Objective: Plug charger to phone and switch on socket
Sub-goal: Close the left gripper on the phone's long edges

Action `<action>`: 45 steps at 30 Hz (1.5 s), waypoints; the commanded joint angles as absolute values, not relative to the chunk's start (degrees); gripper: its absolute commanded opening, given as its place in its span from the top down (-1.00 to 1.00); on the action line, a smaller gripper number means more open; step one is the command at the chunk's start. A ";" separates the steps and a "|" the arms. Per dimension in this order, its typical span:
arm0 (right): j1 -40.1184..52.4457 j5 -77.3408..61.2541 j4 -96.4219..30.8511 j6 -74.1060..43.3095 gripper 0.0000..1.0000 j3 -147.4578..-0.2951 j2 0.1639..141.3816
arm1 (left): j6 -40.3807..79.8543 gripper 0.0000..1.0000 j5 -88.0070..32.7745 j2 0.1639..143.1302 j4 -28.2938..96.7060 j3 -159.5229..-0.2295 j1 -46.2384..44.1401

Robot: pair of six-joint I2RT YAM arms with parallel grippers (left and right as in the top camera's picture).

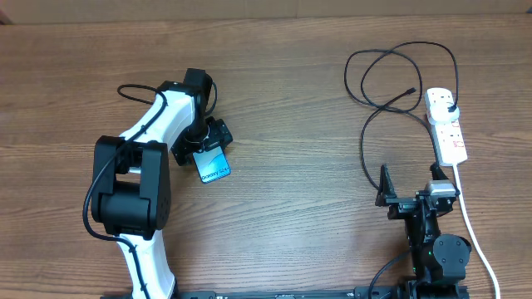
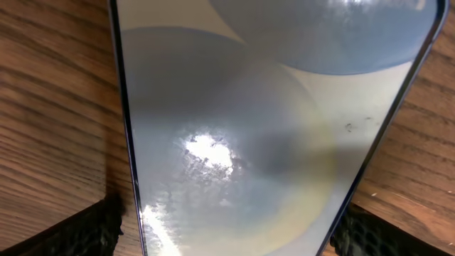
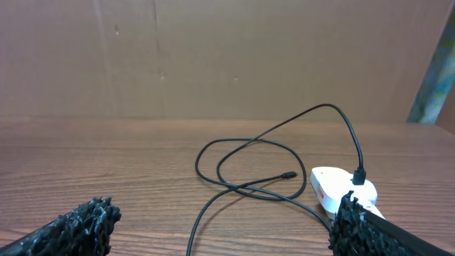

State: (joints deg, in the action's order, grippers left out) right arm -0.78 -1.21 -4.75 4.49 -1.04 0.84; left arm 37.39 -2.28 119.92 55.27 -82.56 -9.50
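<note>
My left end effector (image 2: 227, 238) straddles the phone (image 1: 214, 166) at the left of the table (image 1: 291, 241), well apart from the socket (image 1: 446, 124). I cannot tell whether its pads press the edges. The right end effector (image 3: 220, 217) is spread wide and empty, near the charger (image 1: 362, 145). With a weak edge hold, I judge the glossy phone could slip or twist when lifted.

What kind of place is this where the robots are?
Most likely a robot lab or test bench, not a home. A white robot arm works at a plain wooden table. The only other things are a phone, a power strip and a black charger cable, seemingly for practice.
</note>
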 commanded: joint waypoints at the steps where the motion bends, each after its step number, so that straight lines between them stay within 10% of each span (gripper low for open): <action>1: -1.15 -0.93 -4.64 4.58 -1.00 -0.43 0.16 | 37.30 -0.76 -5.58 125.80 53.36 -80.64 -9.39; 17: -1.15 -0.93 -4.62 4.58 -1.00 -0.43 0.16 | 35.64 -0.26 -17.19 125.78 58.98 -85.14 -9.37; 29: -1.15 -0.93 -4.62 4.58 -1.00 -0.43 0.16 | 27.51 -0.26 -23.73 125.78 67.85 -90.89 -9.41; 45: -1.15 -0.93 -4.62 4.58 -1.00 -0.43 0.16 | 31.81 -0.41 -0.62 125.80 60.95 -89.91 -11.31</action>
State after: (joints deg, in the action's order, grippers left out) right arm -0.78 -1.21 -4.78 4.49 -1.04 0.84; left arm 31.51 -6.52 124.81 64.90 -90.28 -10.31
